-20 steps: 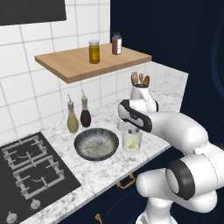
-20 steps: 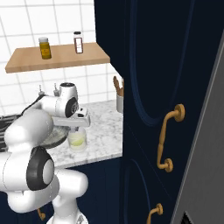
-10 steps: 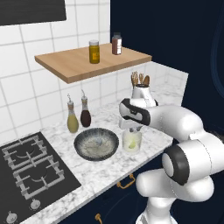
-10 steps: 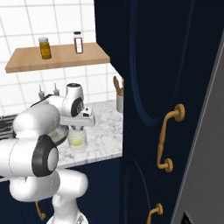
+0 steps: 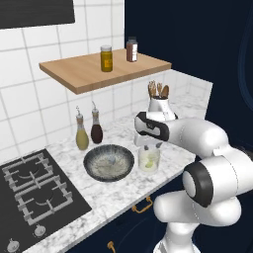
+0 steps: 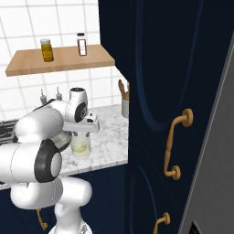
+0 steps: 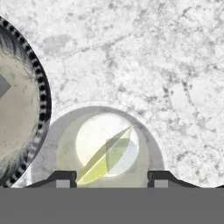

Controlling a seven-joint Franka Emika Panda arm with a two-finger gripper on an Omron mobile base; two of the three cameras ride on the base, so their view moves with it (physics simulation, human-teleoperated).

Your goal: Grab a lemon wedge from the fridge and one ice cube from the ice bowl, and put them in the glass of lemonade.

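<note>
The glass of lemonade stands on the marble counter, just right of the ice bowl. My gripper hangs straight above the glass, open and holding nothing. From the hand view I look down into the glass: the yellow-green lemon wedge lies in the pale liquid, and a faint translucent square overlaps it. My gripper has both fingertips apart above the glass. The ice bowl's dark rim curves along the left edge. The fridge's grey side fills the right edge.
Two thin-necked bottles stand behind the bowl, and a utensil holder stands behind my hand. A wooden shelf with two jars hangs overhead. The stove lies to the left. A tall navy cabinet with gold handles stands to the right.
The hand has stayed over the glass. The arm's elbow and upper links have swung a little around it. The glass and bowl have not moved.
</note>
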